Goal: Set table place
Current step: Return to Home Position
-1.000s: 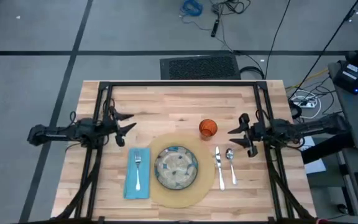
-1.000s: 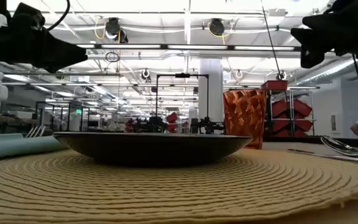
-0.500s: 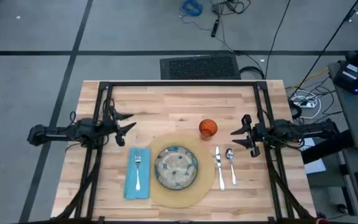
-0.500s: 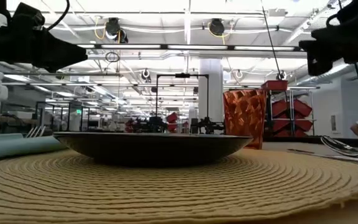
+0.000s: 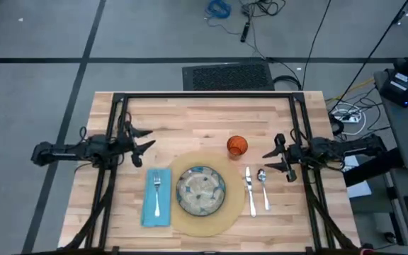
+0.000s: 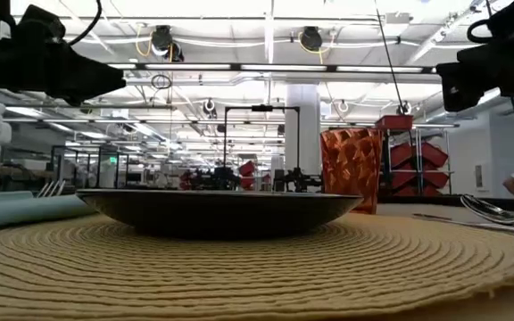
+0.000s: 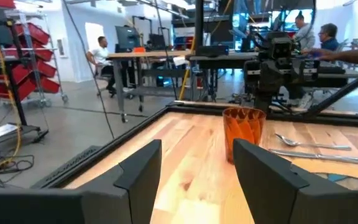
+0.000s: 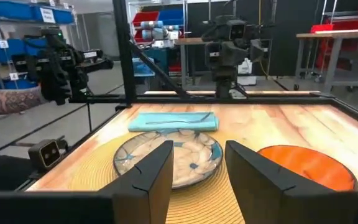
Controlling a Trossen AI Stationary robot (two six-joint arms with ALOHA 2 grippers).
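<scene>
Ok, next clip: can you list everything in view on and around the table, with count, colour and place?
table: one, pale wood with black frame, middle of the high view
mat: one, tan, round, at the table's near middle
plate: one, speckled grey-green, on the mat
napkin: one, teal, left of the mat
fork: one, silver, on the napkin
knife: one, silver, at the mat's right edge
spoon: one, silver, right of the knife
cup: one, orange, on bare wood beyond the mat
floor mat: one, dark, behind the table
people: at least three, in the room beyond
left gripper: one, dark, open, over the table's left side
right gripper: one, dark, open, over the right side
</scene>
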